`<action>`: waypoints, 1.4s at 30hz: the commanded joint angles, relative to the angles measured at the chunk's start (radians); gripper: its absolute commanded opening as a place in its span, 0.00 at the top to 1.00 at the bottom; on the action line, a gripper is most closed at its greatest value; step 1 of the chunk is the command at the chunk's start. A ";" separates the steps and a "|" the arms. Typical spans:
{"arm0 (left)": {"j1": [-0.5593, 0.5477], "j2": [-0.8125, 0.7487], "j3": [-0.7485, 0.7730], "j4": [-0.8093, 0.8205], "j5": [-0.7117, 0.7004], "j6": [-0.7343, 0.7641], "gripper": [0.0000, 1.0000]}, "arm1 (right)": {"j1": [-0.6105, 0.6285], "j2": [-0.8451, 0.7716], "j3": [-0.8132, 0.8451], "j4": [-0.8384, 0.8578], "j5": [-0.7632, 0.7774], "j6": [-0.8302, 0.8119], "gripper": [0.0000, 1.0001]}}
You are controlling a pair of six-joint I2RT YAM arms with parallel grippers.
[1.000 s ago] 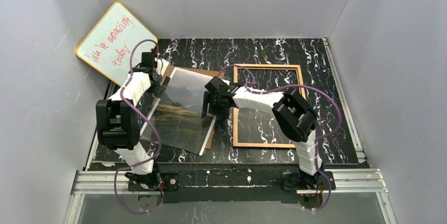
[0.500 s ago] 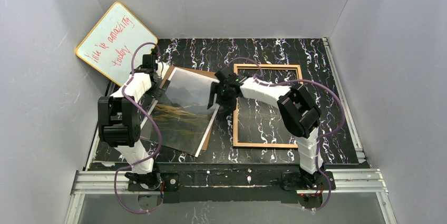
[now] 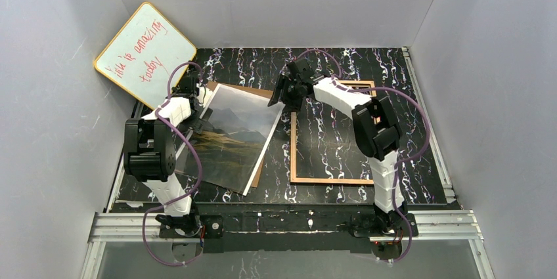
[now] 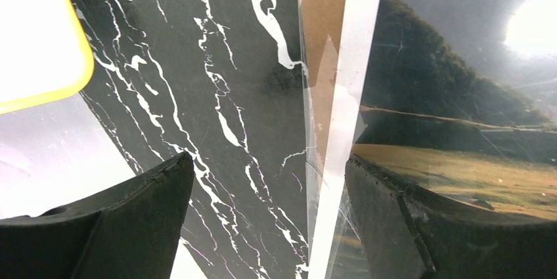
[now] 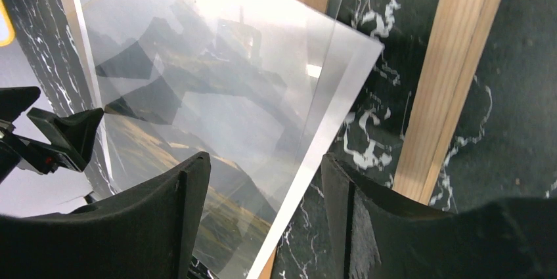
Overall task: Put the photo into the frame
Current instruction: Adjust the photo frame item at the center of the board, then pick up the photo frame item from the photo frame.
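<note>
The photo [image 3: 233, 138], a misty mountain print with a white border, lies left of centre on a brown backing panel [image 3: 249, 88]. The frame [image 3: 293, 154] lies to its right, wood-coloured back up; the marbled table shows inside it. My left gripper [image 3: 195, 93] is open at the middle of the photo's left edge; in the left wrist view the photo's white edge [image 4: 335, 161] runs between the left gripper's [image 4: 269, 167] fingers. My right gripper [image 3: 286, 93] is open at the far right corner, where the right gripper [image 5: 263, 167] straddles the photo's edge [image 5: 309, 174], next to the frame rail [image 5: 453, 75].
A yellow-edged whiteboard [image 3: 144, 52] with red writing leans in the far left corner, close behind the left arm. A clear sheet edge [image 4: 305, 95] shows just outside the photo's border. Grey walls enclose the black marbled table [image 3: 394, 69].
My right gripper has moved from the middle of the photo's right edge up to its far right corner. The left gripper has moved lower. The photo now lies flatter.
</note>
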 commanded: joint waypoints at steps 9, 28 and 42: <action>0.007 0.006 -0.063 -0.028 0.010 0.004 0.19 | -0.017 0.093 0.029 0.134 -0.136 0.021 0.33; 0.007 0.042 -0.059 -0.061 0.004 -0.011 0.25 | -0.030 0.101 -0.081 0.283 -0.212 0.080 0.33; 0.006 0.044 -0.069 -0.053 0.007 0.001 0.25 | -0.036 0.053 -0.135 0.244 -0.145 0.096 0.34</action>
